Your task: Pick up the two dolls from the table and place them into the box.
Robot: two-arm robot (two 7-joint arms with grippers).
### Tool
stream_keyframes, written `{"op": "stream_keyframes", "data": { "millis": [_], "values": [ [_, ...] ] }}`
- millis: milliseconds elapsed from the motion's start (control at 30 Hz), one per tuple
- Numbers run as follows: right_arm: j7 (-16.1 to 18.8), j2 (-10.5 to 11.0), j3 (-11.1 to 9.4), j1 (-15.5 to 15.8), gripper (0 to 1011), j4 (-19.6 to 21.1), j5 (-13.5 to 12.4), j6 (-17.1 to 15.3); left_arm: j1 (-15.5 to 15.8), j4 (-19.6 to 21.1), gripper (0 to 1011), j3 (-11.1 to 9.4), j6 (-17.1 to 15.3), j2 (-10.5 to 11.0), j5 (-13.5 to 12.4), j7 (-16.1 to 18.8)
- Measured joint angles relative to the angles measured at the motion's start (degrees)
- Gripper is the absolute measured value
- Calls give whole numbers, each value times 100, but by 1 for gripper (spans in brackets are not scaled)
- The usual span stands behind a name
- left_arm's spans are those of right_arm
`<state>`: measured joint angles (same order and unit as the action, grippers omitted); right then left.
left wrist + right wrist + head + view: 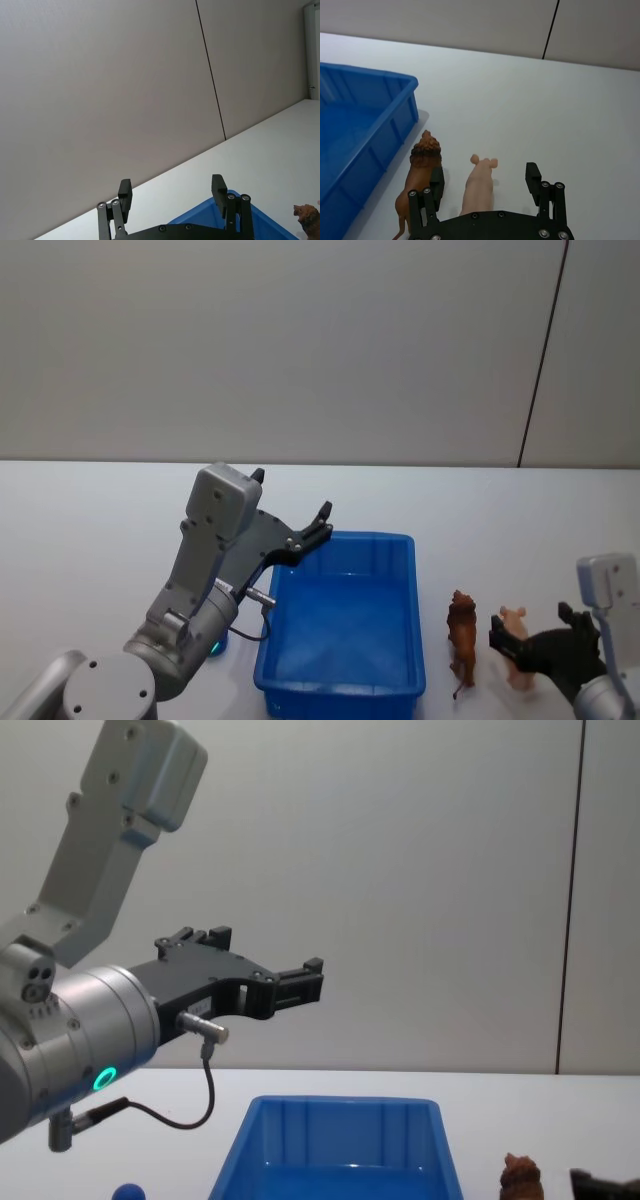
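Observation:
The reddish-brown doll [462, 635] [420, 175] stands on the white table [100, 540] just right of the blue box [340, 697] [370, 150]. Close to its right stands the pale pink doll [514, 619] [480, 185]. My right gripper [530, 630] [485, 175] is low at the near right, open, its fingers [532, 175] straddling the pink doll without gripping it. My left gripper [292, 492] [171, 182] [265, 950] hangs open and empty above the box's far left corner. I see nothing inside the box.
A small blue knob [127, 1192] sits low beside the left arm. A black cable [190, 1120] loops from the left wrist. A grey wall [300, 340] rises behind the table. Open white tabletop lies left and behind the box.

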<state>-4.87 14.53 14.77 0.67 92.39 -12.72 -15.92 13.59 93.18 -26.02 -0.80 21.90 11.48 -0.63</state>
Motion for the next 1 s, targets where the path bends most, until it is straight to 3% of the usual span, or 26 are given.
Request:
{"op": "stream_keyframes", "data": {
  "millis": [533, 1000],
  "values": [
    [-73, -208, 99, -67, 970, -359, 98, -293, 0, 0, 1002, 0, 0, 0, 0, 0],
    [-238, -290, 100, -61, 568, -437, 132, -430, 0, 0, 1001, 0, 0, 0, 0, 0]
  ]
}}
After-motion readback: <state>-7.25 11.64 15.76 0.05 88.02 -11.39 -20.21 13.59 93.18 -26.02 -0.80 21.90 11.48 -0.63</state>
